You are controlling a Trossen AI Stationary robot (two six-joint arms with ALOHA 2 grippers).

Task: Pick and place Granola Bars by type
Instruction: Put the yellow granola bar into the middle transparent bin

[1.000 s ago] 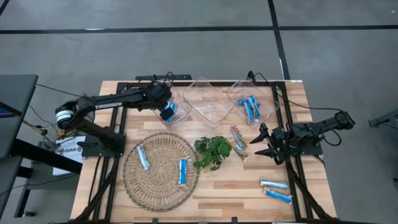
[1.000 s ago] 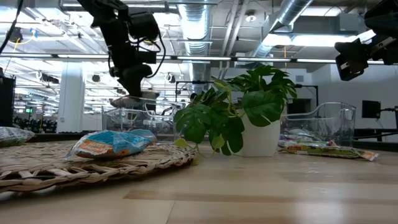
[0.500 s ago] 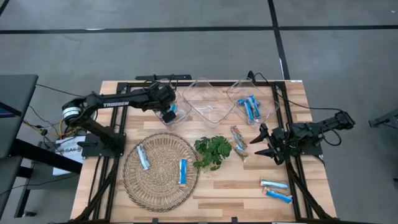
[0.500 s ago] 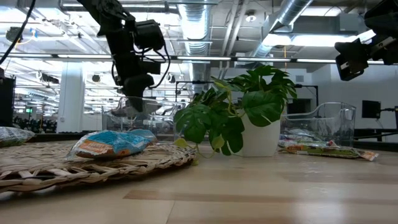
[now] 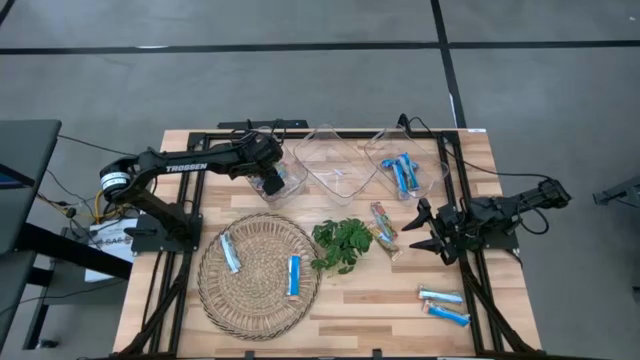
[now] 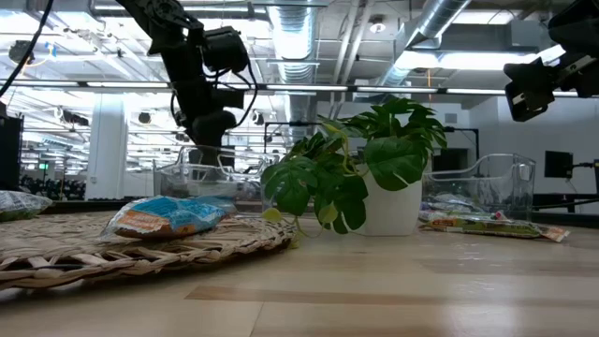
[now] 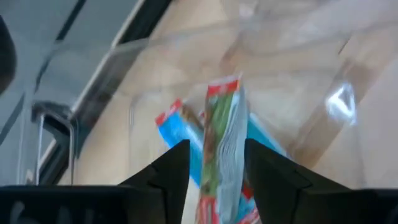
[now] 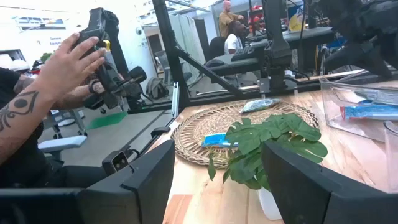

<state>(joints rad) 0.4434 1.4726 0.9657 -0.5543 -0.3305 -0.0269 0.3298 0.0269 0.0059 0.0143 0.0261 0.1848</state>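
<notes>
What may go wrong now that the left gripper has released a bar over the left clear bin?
1. The left gripper has let go of the bar, so it may fall askew or catch on the left bin wall.
2. This bar looks red and green, yet blue wrappers seem to lie below it, so types may mix.
3. The right gripper waits open near the plant.

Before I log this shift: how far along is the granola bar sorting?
Partly done. Blue bars already lie in the right clear bin. The left gripper has just released a bar into the left clear bin. Left: two on the wicker tray, the multicoloured bars by the plant, and two blue bars near the table's front right.
</notes>
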